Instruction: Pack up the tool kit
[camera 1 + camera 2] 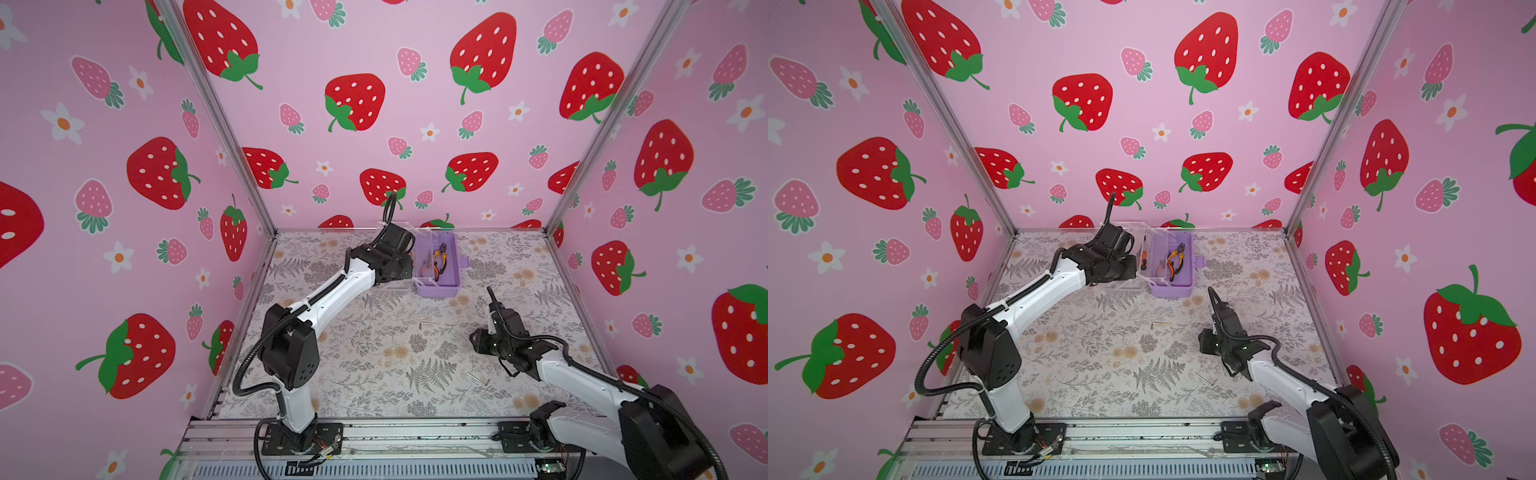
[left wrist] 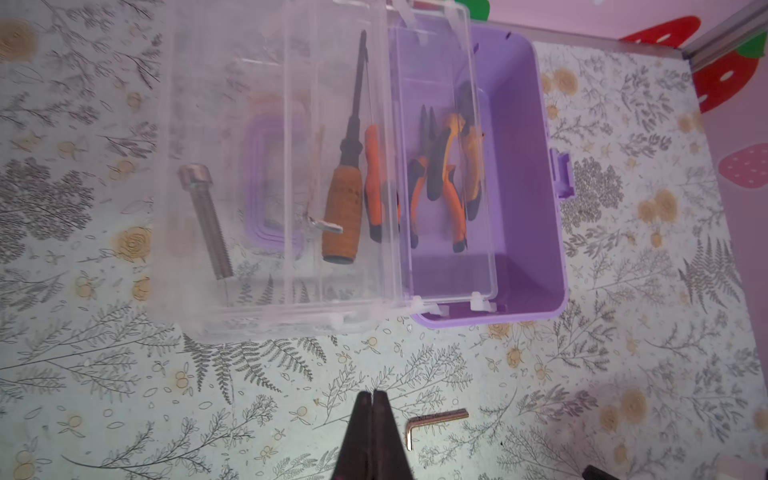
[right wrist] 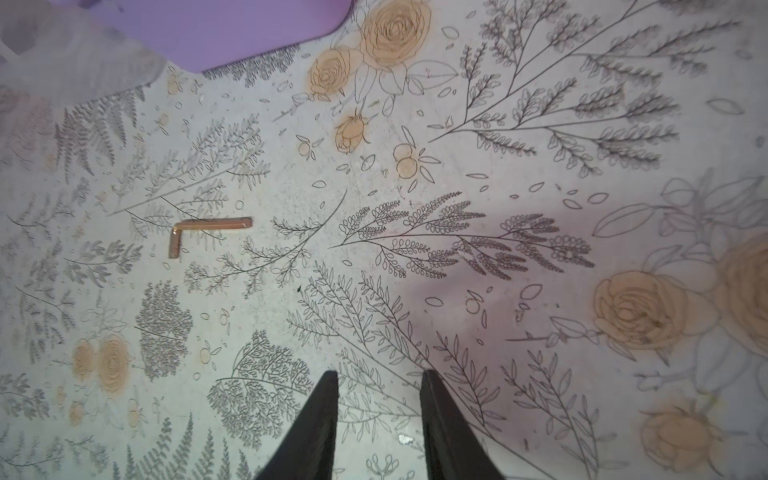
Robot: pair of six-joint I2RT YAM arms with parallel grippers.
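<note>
The lilac tool kit box (image 1: pixel 451 286) (image 1: pixel 1183 286) stands open at the back of the table. Two orange-handled pliers (image 2: pixel 444 174) lie in its base (image 2: pixel 536 208). The clear tray (image 2: pixel 291 124) folded out beside it holds two orange-handled screwdrivers (image 2: pixel 345 187), a steel bolt (image 2: pixel 205 220) and a small metal bit (image 2: pixel 328 226). My left gripper (image 2: pixel 373 392) is shut and empty, in front of the box, beside a hex key (image 2: pixel 436 419) (image 1: pixel 430 324). Over bare table, my right gripper (image 3: pixel 380 374) is open with nothing in it. The same hex key (image 3: pixel 208 228) lies apart from it.
A second hex key (image 1: pixel 478 378) (image 1: pixel 1206 378) lies on the floral mat near the right arm (image 1: pixel 552 370). The left arm (image 1: pixel 332 291) reaches across to the box's left side. Strawberry-patterned walls close the table on three sides.
</note>
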